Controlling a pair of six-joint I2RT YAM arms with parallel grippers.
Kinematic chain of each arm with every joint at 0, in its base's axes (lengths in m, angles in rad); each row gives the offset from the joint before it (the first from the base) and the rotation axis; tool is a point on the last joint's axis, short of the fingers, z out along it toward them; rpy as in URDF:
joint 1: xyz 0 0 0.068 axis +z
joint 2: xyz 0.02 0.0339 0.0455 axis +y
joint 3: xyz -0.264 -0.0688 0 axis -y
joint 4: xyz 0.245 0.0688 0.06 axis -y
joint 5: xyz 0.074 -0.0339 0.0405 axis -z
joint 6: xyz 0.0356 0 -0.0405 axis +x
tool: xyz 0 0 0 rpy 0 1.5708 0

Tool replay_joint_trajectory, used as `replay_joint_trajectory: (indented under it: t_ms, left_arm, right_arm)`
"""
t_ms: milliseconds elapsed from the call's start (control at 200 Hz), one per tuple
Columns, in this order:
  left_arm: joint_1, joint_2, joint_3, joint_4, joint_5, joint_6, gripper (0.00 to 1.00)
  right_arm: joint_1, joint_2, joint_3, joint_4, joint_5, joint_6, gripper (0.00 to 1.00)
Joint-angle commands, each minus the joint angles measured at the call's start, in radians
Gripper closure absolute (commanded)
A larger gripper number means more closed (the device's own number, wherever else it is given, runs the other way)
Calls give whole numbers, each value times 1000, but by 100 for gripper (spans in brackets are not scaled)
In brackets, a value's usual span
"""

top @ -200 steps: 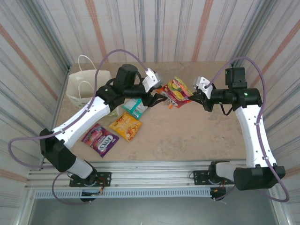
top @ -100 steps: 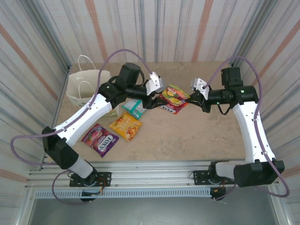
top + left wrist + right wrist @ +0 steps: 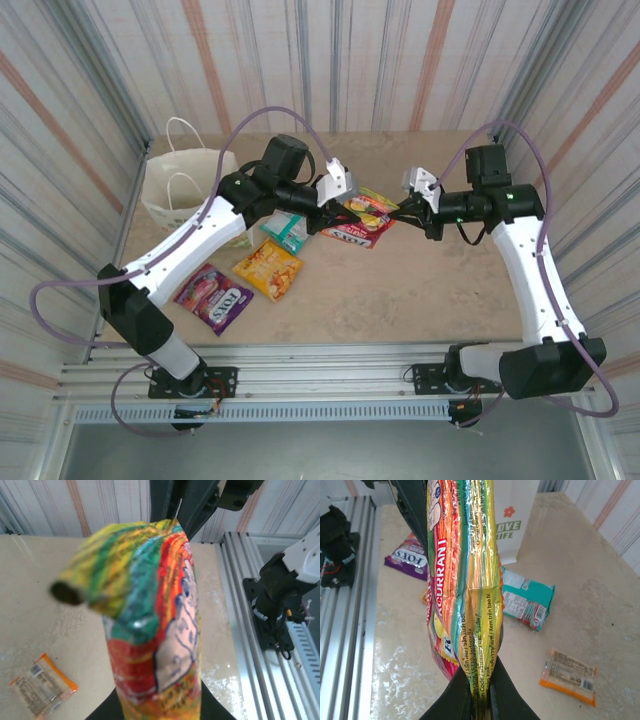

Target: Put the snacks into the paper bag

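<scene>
Grips the red and green snack packet (image 3: 358, 220) at both ends above the tabletop (image 3: 400, 290): clamps one end in the right pincer (image 3: 480, 700), pinches the other in the left pincer (image 3: 155, 712). Stretches its long axis left to right. Leaves the paper bag (image 3: 185, 185) well off left, nearer the left arm (image 3: 190, 240), probably the one to deliver.

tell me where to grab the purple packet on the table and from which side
The purple packet lies flat on the table, so come straight down from above and pinch across its left end, probably; that end sits farthest from the yellow packet.
</scene>
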Motion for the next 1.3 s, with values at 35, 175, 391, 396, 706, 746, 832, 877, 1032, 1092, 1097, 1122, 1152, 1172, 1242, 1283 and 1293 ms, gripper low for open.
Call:
replay_joint_trajectory:
  t_ms: [35, 175, 391, 396, 706, 746, 832, 877, 1032, 1092, 1097, 1122, 1152, 1172, 1242, 1283, 1293]
  left_arm:
    - [-3, -61, 46, -34, -123, -5, 100]
    - [28, -106, 100, -97, -263, -13, 100]
    - [98, -127, 244, -262, -513, 36, 100]
    - [99, -126, 248, -263, -521, 38, 100]
    - [262, -80, 546, -578, -831, 216, 100]
    - [281, -77, 556, -596, -880, 237, 100]
    - [345, -89, 556, -612, -920, 262, 100]
    - [378, -99, 545, -608, -944, 280, 100]
    - [451, -98, 505, -623, -1075, 382, 100]
    - [484, -82, 501, -662, -1095, 418, 100]
    - [486, -82, 501, -664, -1096, 423, 100]
    - [497, -78, 491, -678, -1099, 449, 100]
    - [508, -78, 467, -682, -1107, 486, 100]
    - [515, -81, 445, -672, -1116, 514, 100]
    - [543, -89, 379, -632, -1113, 586, 100]
    - [561, -90, 369, -629, -1085, 603, 100]
    - [564, -89, 370, -630, -1078, 606, 100]
  right_arm:
    - [-10, -89, -106, 241, 10, 250, 83]
    - [-20, -169, -228, 437, 80, 482, 57]
    - [18, -236, -392, 665, 172, 716, 49]
    - [20, -237, -392, 665, 174, 717, 49]
    - [173, -134, -357, 590, 175, 690, 49]
    - [185, -125, -355, 585, 170, 685, 49]
    - [209, -109, -351, 576, 172, 675, 50]
    - [218, -105, -353, 573, 175, 670, 50]
    - [235, -99, -366, 573, 182, 656, 50]
    - [239, -93, -369, 570, 182, 650, 50]
    - [240, -93, -368, 570, 182, 649, 50]
    - [241, -90, -368, 567, 184, 646, 50]
    - [242, -87, -368, 565, 187, 642, 50]
    - [244, -84, -366, 565, 190, 641, 51]
    - [249, -75, -365, 562, 194, 633, 51]
    - [251, -70, -362, 560, 195, 627, 51]
    - [252, -69, -362, 559, 195, 625, 51]
